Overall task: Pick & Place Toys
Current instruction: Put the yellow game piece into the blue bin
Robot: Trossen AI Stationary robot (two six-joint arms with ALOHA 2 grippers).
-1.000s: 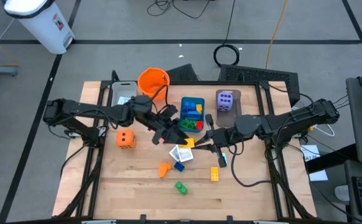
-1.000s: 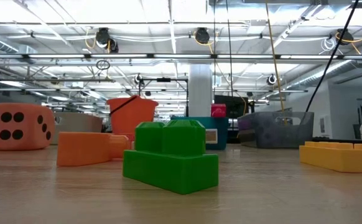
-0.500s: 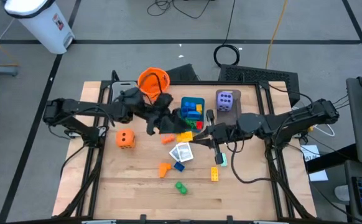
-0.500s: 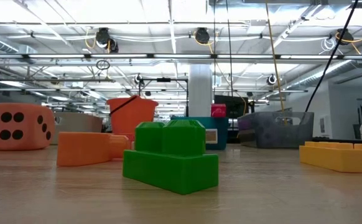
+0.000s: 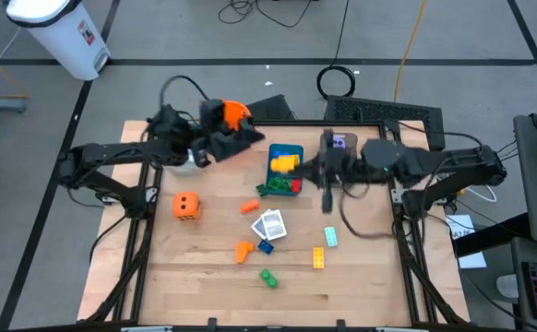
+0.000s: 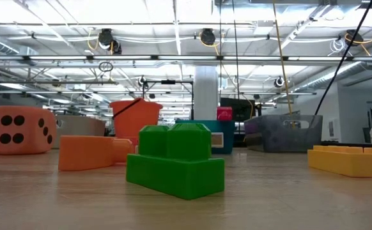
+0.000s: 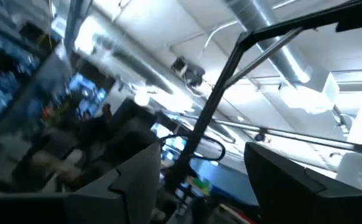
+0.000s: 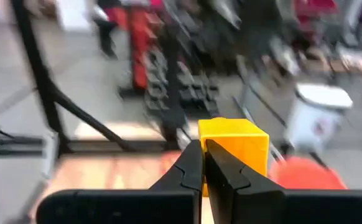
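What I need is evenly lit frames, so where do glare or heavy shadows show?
High view: even light, soft shadows on the table. Low view: bright ceiling lamps behind the green brick. Left wrist view: ceiling glare, the left end effector silhouetted. Right wrist view: the yellow brick in the right end effector is well lit.

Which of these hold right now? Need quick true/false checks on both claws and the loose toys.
1. The right claw is shut on a yellow brick. True.
2. The orange die sits inside the teal tray. False: it stands on the bare table, off to the tray's left.
3. The left claw grips a green brick. False: its fingers stand apart with nothing between them, up by the orange bucket.
4. A green brick lies on the table near its front edge. True.
5. The white cards are stacked in the bucket. False: they lie on the table, mid-board.
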